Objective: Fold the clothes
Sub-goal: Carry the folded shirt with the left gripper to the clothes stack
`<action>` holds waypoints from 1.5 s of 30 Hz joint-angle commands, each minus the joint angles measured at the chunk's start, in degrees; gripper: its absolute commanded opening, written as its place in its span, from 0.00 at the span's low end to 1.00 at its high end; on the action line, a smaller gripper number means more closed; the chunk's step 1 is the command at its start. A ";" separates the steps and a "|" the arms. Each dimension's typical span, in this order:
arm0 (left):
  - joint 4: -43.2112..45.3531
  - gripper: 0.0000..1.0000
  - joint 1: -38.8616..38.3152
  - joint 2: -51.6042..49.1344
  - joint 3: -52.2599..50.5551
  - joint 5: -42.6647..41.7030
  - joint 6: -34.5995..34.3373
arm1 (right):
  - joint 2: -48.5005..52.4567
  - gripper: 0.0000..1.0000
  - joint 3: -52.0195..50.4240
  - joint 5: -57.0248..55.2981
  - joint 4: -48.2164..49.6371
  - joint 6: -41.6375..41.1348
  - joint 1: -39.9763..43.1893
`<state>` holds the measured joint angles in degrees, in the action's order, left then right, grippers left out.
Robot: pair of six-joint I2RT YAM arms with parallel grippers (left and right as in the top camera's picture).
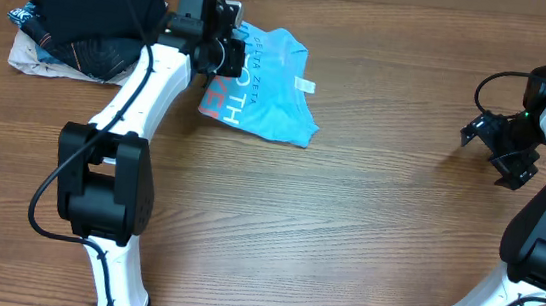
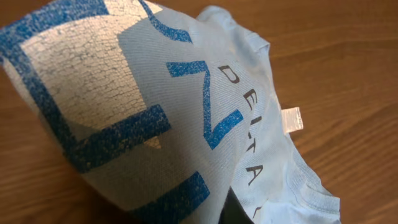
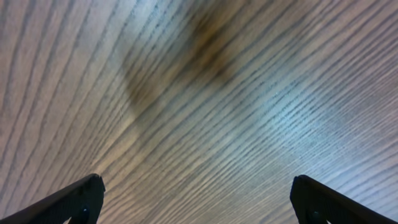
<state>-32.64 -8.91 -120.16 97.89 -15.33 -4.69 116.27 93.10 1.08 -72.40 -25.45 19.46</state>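
The clothes [image 1: 269, 87], a sky-blue T-shirt with red and white lettering, hang from my left gripper left of centre at the back. My left gripper [image 1: 230, 56] sits at the shirt's left edge and is shut on the cloth. In the left wrist view the shirt [image 2: 186, 112] fills much of the frame, draped over the fingers and hiding all but a dark sliver of them. A white label [image 2: 291, 118] shows at the collar. Far to the right, my right gripper [image 1: 499, 150] hovers open over bare wood, with nothing between its fingertips [image 3: 84, 196].
A pile of black and dark folded garments [image 1: 91, 5] lies at the back left corner, just left of my left arm. The wooden table [image 1: 346, 230] stretches between the two arms.
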 commanded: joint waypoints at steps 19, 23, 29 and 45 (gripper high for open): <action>2.89 0.04 8.96 -0.48 14.53 2.45 9.25 | -0.52 1.00 1.05 0.09 -2.29 0.42 0.00; 2.03 0.04 8.98 -0.48 20.24 4.20 10.10 | -0.52 1.00 1.05 0.09 -2.69 0.42 0.00; 1.40 0.04 9.18 -0.48 23.19 7.82 12.46 | -0.52 1.00 1.05 0.09 -3.48 0.42 0.00; 1.81 0.06 21.16 -0.48 23.15 7.96 11.96 | -0.52 1.00 1.05 0.09 -5.57 0.39 0.00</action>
<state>-31.31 9.39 -120.57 119.37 -7.88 6.44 116.27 93.10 1.10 -77.84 -25.41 19.46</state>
